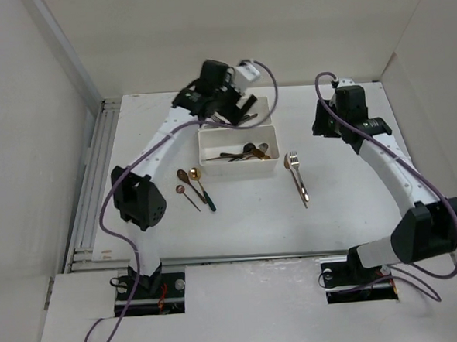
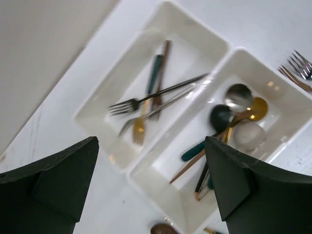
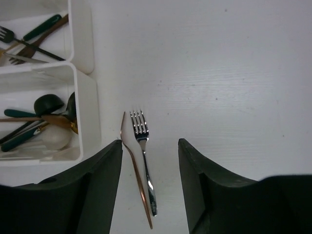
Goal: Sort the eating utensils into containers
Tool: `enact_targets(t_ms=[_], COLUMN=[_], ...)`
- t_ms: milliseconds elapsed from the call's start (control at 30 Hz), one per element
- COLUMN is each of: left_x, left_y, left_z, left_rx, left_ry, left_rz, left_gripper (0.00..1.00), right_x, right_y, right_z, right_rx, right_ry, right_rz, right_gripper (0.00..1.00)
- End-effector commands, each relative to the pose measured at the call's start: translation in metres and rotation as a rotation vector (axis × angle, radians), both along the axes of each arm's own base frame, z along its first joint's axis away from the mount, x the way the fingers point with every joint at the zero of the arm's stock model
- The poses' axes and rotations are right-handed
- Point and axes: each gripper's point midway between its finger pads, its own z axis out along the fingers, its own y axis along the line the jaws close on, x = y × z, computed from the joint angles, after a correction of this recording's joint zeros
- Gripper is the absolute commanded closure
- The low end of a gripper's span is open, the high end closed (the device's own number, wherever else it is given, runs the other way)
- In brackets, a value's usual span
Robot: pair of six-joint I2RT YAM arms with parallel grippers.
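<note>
Silver fork and copper fork lie side by side beneath the open, empty right hand; pinch just one handle.

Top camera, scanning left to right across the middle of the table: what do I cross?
In order: left arm's elbow → loose spoons → near white tray → two forks → right arm.

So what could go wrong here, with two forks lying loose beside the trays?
The silver metal fork and copper-coloured fork lie close side by side, so the open right gripper above them might pinch both or knock one askew. In the white plastic fork tray, a black-handled fork seems to reach the rim; another drop there could perhaps tip it out.
</note>
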Motion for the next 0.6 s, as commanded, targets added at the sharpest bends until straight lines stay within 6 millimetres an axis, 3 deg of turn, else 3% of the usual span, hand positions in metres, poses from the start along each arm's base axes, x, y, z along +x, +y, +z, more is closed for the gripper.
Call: enact_targets(t_ms=[0,33,67,133,167,200,233,267,300,333,400,467,500,567], left_x=[0.006,0.006,0.004,-0.001,-0.007,-0.01,-0.014,-0.024,-0.032,-0.036,-0.048,-0.049,-0.046,-0.042], left_y=[0.091,0.107,0.138,0.164,0.177,0.204,0.215,0.238,0.232,0.257,0.274,0.303,0.325,0.332], left_z=[0.093,0.091,0.092,0.074,0.037,0.028,0.009,-0.021,-0.033,-0.042,-0.056,-0.041,-0.018,0.011], left_rx=[-0.245,-0.281,-0.343,-0.463,-0.48,-0.549,-0.605,-0.657,-0.677,-0.717,-0.719,-0.608,-0.482,-0.383], left_ry=[-0.022,0.017,0.073,0.205,0.312,0.367,0.45,0.546,0.599,0.608,0.605,0.448,0.286,0.125], left_rz=[0.35,0.399,0.438,0.542,0.595,0.661,0.726,0.783,0.778,0.84,0.879,0.969,1.026,1.027], left_gripper=[0.12,0.1,0.08,0.0,0.0,0.0,0.0,0.0,0.0,0.0,0.0,0.0,0.0,0.0], right_x=[0.002,0.003,0.003,0.001,0.006,0.006,0.012,0.016,0.017,0.017,0.012,0.006,0.003,-0.002], right_y=[0.034,0.036,0.04,0.047,0.05,0.05,0.049,0.044,0.044,0.043,0.046,0.055,0.056,0.055], right_z=[-0.016,-0.045,-0.055,-0.073,-0.083,-0.09,-0.092,-0.105,-0.113,-0.118,-0.134,-0.14,-0.143,-0.147], right_rx=[0.076,0.035,0.042,0.063,0.068,0.066,0.055,0.022,0.01,0.001,-0.026,-0.051,-0.062,-0.076], right_ry=[0.085,0.157,0.187,0.246,0.267,0.285,0.281,0.305,0.324,0.341,0.402,0.42,0.429,0.446], right_rz=[0.112,0.131,0.144,0.174,0.181,0.18,0.168,0.159,0.166,0.173,0.2,0.231,0.233,0.219], right_gripper=[0.46,0.46,0.46,0.46,0.48,0.51,0.53,0.54,0.56,0.57,0.57,0.57,0.57,0.57])
